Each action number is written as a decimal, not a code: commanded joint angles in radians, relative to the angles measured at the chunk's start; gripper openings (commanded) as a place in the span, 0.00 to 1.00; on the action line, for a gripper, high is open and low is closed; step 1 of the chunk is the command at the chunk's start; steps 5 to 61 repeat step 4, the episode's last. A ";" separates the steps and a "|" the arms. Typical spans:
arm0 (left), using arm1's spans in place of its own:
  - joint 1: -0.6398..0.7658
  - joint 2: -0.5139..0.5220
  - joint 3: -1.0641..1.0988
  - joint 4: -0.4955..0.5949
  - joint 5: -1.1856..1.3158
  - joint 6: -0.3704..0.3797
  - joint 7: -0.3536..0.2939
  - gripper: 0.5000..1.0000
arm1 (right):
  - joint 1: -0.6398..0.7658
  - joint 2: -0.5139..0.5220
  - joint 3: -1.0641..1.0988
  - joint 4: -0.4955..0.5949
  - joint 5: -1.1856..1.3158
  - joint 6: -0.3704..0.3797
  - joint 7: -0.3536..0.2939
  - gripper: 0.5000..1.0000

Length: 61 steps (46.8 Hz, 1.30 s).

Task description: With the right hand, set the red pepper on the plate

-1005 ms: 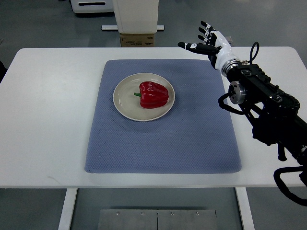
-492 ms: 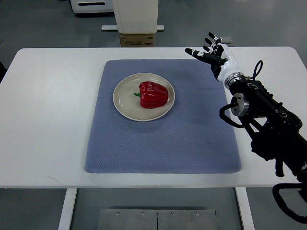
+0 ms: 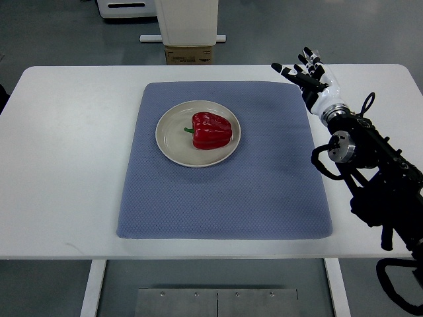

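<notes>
Red pepper (image 3: pixel 211 131) lies on the plate (image 3: pixel 173 141), resting slightly right of the plate's centre, green stem pointing left. Plate sits on the blue mat (image 3: pixel 225 198), toward the mat's far left part; mat covers the middle of the white desk (image 3: pixel 66 165). Right robot hand (image 3: pixel 309 74) is well apart from the plate, off to its right and farther back, just beyond the mat's far right corner, fingers spread, holding nothing. Left arm not in view. Cardboard box (image 3: pixel 190 54) on the floor beyond the desk.

Judgement: placement looks complete; step in hand is retreat of the arm. Next move only needs clearing the hand away without brushing the mat.
</notes>
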<state>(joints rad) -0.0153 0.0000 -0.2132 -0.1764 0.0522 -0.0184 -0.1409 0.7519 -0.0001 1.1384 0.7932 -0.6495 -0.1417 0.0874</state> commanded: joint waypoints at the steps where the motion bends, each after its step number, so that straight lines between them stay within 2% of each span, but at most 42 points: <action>1: 0.000 0.000 0.000 0.000 0.000 0.000 0.001 1.00 | -0.012 0.000 0.035 0.000 0.001 0.013 0.000 1.00; 4: 0.000 0.000 0.000 0.000 0.000 0.000 0.000 1.00 | -0.023 0.000 0.069 0.000 0.001 0.030 0.000 1.00; 61: 0.000 0.000 0.000 0.000 0.000 0.000 0.000 1.00 | -0.023 0.000 0.069 0.000 0.001 0.030 0.000 1.00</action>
